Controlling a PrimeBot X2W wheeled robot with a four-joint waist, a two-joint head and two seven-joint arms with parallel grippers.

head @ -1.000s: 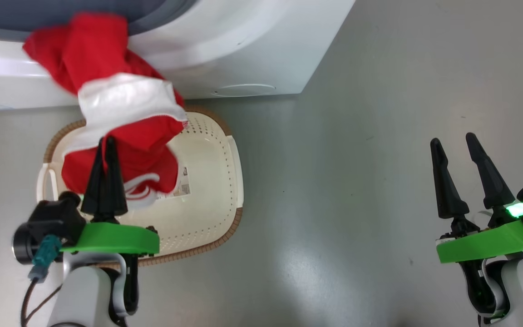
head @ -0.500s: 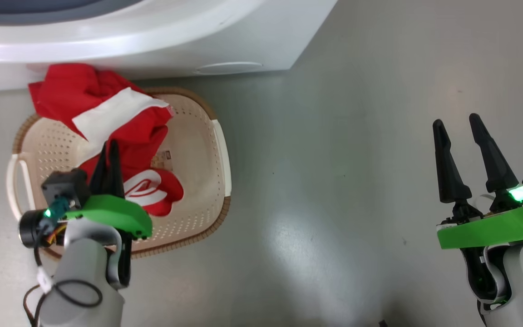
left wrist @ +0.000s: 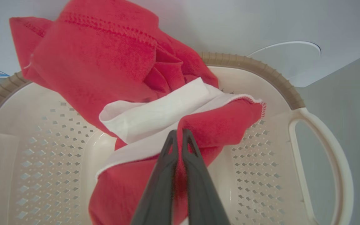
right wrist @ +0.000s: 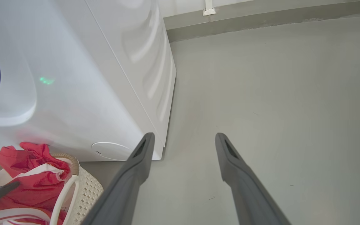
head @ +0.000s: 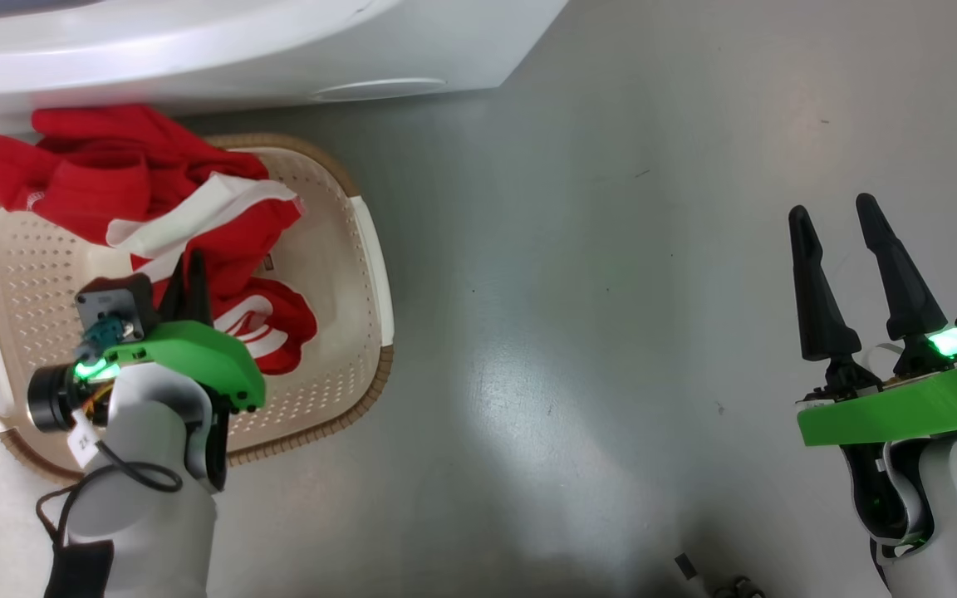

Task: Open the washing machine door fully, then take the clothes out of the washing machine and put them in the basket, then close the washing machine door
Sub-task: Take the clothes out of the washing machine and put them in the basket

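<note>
The clothes [head: 113, 183], red with white trim, lie bunched in the cream basket [head: 366, 241] and hang over its far rim against the white washing machine [head: 238, 50]. My left gripper [head: 188, 264] is down inside the basket, shut on a fold of the clothes [left wrist: 105, 62]; its fingertips [left wrist: 177, 133] pinch red fabric below the white band. The basket's brown rim [left wrist: 261, 73] curves behind them. My right gripper [head: 831, 208] hangs open over bare floor, far to the right. From the right wrist, its open fingers [right wrist: 183, 136] frame the washing machine's corner [right wrist: 105, 78]. The washing machine door is only partly in view.
Grey floor [head: 570, 291] stretches wide between the basket and the right arm. A round service flap [head: 379, 87] sits low on the machine's front. A grey skirting [right wrist: 261, 15] runs along the far wall. The basket [right wrist: 87, 187] stands tight against the machine.
The left gripper has come down, bringing the clothes from the machine's opening into the basket. The camera has tilted, so the whole picture has shifted. The right gripper stays open.
</note>
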